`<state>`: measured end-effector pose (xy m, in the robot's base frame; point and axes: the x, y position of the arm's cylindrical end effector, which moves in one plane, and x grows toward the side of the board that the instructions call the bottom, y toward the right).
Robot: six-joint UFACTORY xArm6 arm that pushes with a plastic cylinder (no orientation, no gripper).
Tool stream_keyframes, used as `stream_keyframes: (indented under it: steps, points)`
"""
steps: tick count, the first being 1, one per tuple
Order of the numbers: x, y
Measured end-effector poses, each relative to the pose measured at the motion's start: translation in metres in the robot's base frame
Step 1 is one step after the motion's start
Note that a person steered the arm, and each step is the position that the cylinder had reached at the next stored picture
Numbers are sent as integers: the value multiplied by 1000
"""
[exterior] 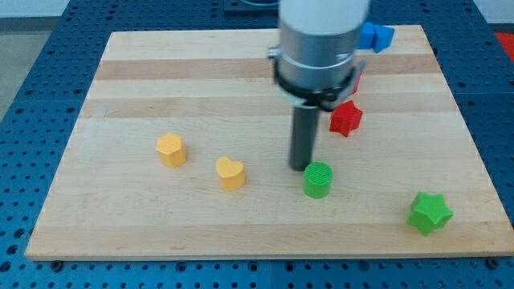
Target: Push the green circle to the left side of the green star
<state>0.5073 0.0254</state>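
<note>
the wooden board (265, 233) lies on a blue pegboard table (24, 48) and fills most of the view. going from the view's left: a yellow block (171, 149), roughly six-sided, sits left of centre. just to its right and a little lower is a yellow heart (230, 172), apart from it.

next comes the arm's pale cylinder with a dark collar, dropping from the view's top, and the dark rod below it. my tip (301, 167) is on the board, just above and slightly left of the green circle (318, 179), very close to its upper-left edge; whether they actually touch cannot be told. there is no claw here to be spread or pinched, only the rod, so it grips nothing.

right of the rod and higher is a red star (346, 118); another red piece (354, 81) peeks out behind the collar, its shape hidden. a blue block (377, 37) sits near the top edge, partly behind the arm.

furthest right, near the bottom, the green star (429, 212) stands well apart from the green circle, which lies to its left and a bit higher.
</note>
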Motion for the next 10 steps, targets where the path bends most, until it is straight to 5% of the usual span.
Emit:
stream_keyframes:
  steps: [1, 2, 4, 6, 10]
  points:
    - [40, -22]
    - [49, 22]
    - [48, -7]
    - [-4, 14]
    - [31, 97]
